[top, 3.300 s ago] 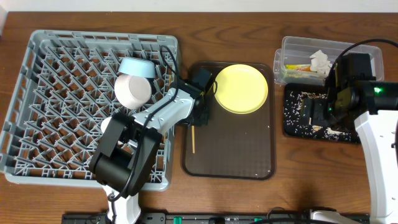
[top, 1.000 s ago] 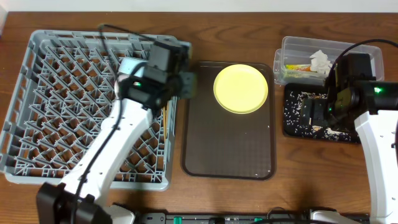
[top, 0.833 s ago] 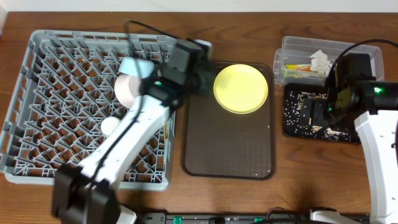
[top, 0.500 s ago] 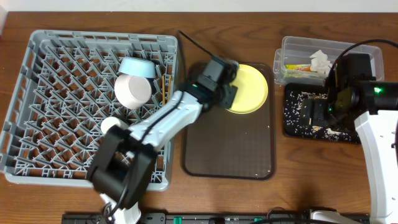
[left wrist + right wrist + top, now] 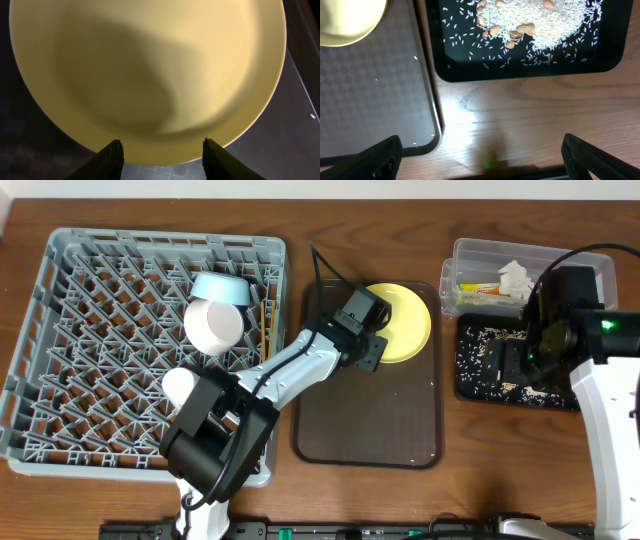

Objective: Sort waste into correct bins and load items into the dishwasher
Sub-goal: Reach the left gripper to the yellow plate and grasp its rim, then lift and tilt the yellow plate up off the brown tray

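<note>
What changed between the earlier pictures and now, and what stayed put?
The left pincer left the brown tray near its left edge, swung over the dish rack, then came right to the yellow plate, open. One chopstick went from tray to rack. Right pincer, white bowl and blue bowl are unchanged.

Left arm [image 5: 300, 365]: white link shells, black joint housings, glossy black cylindrical base joints. A black cable [image 5: 318, 272] runs externally from its wrist. Right arm [image 5: 605, 395]: white link, black wrist block, lit green indicator [image 5: 603, 326], black cable. Fingers [image 5: 111, 156]: matte black with tapered tips on both arms.
</note>
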